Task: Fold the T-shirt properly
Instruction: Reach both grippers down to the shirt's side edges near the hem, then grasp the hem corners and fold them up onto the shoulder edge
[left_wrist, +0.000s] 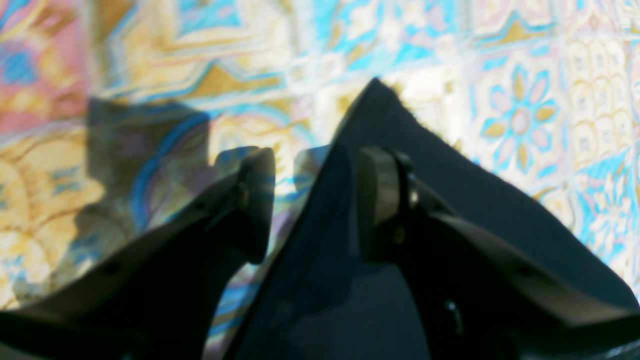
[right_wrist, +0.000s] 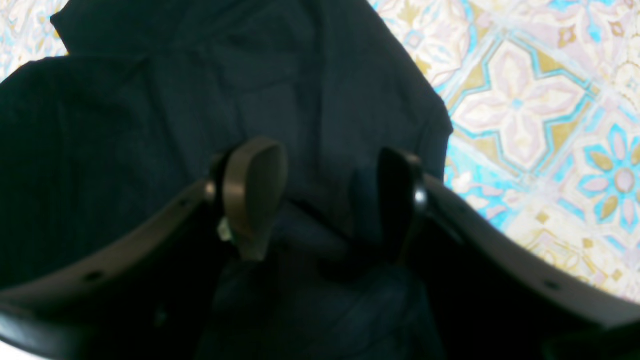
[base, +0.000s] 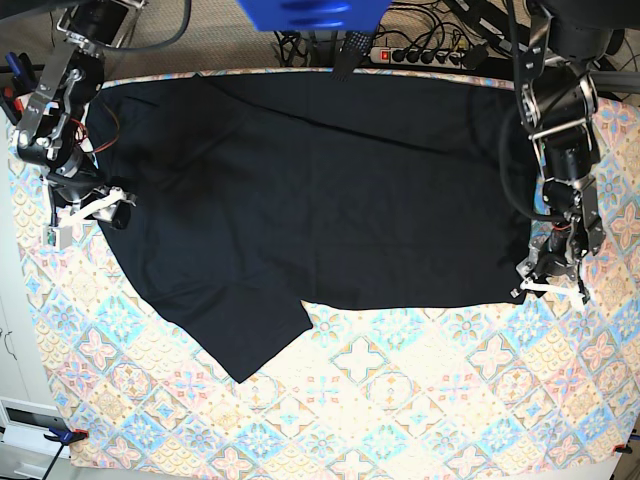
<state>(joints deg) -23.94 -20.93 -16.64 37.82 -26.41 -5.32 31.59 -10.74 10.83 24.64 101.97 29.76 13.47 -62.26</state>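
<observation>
The shirt (base: 310, 200) is spread flat over the far half of the table (base: 400, 420), reaching from near the left edge almost to the right edge, with one sleeve pointing toward the near edge, left of the middle. No fold looks to have been made so far, so the task is judged to be right at the start.

The left gripper (left_wrist: 315, 200) is seen at the shirt's near corner by the right edge of the table, jaws apart, with the cloth corner lying between and under them. Nothing is pinched yet as far as can be told. The right gripper (right_wrist: 325, 200) is held over the shirt's edge near the left edge of the table, jaws also apart, black cloth below them and patterned table showing just beside.

As for handling: thin, limp cotton is expected, light and floppy, with no stiffness to keep its shape. It will probably drag and bunch on the patterned cover rather than slide. Both layers should be caught at a hemmed corner or edge, since a pinch in the middle would only lift one layer. A grip too close to the tip could slip off.
</observation>
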